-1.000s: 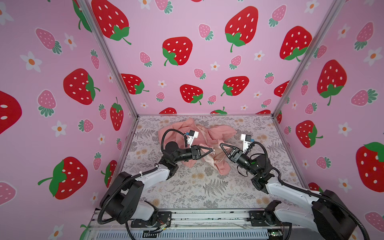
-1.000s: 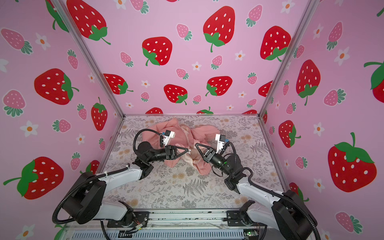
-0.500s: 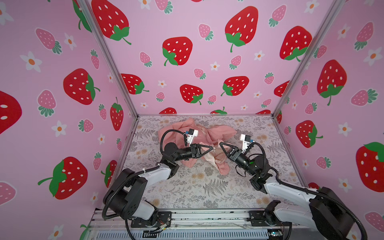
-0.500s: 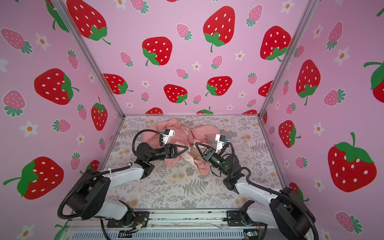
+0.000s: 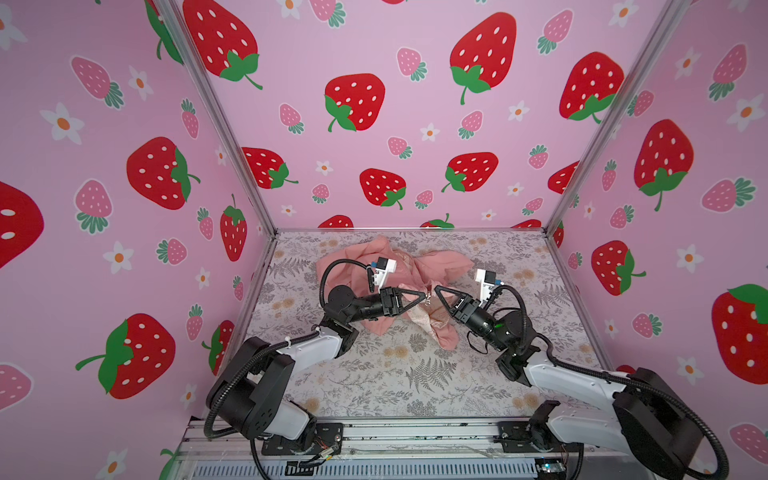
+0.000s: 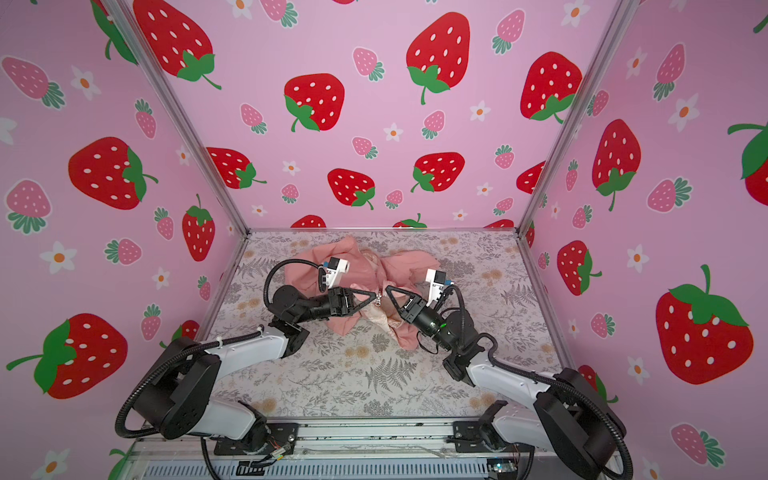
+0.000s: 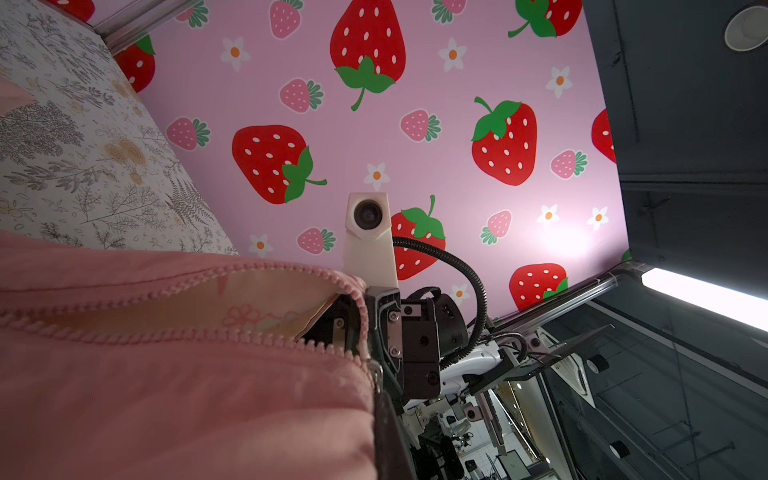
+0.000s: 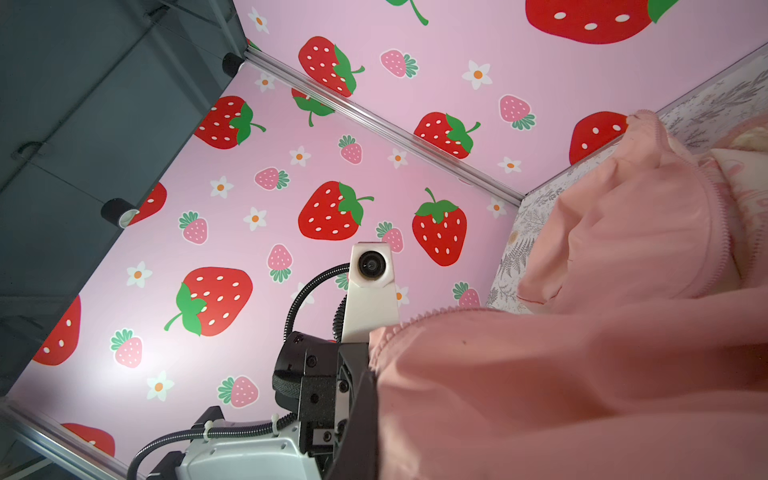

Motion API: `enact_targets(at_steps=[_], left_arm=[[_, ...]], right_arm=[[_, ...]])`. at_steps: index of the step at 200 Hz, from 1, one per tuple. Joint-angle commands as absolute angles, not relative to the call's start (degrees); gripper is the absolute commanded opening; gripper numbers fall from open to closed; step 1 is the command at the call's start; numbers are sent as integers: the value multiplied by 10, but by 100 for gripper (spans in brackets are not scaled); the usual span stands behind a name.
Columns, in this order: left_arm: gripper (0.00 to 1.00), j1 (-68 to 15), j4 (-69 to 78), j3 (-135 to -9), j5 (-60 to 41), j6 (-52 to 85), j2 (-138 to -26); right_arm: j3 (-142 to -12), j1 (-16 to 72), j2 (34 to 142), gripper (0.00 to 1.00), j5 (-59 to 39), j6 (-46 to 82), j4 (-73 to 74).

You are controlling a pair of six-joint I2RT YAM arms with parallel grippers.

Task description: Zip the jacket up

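The salmon-pink jacket [image 5: 440, 266] lies crumpled on the floral desk [image 5: 415, 399], toward the far middle, with its cream lining showing where the zip stands open. The left fingers [image 5: 420, 296] are closed tight on the jacket at the zip line, just beside the small metal zip pull [image 5: 427, 300], which dangles between the two arms. The right fingers [image 5: 439, 290] are closed as well, nearly tip to tip with the left, and seem to pinch the opposite front edge, though in the right wrist view cloth hides the exact hold.
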State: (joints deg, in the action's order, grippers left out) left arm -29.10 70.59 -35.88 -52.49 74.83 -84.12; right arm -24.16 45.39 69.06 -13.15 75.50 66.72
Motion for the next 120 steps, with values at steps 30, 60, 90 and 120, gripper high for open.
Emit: enact_targets(at_steps=[30,60,90,120], left_arm=[[0,-291,768,-374,-528,760,-848],[0,-291,767,-372,-526,759,-847],[0,-292,769,-371,-526,759,-846],[0,-291,769,-371,-526,760,-846]], right_arm=[[-258,459,701,0,-125,784,725],[-261,463,704,0,-127,787,731],[-262,467,706,0,-125,787,733],[-264,470,709,0,-126,788,737]])
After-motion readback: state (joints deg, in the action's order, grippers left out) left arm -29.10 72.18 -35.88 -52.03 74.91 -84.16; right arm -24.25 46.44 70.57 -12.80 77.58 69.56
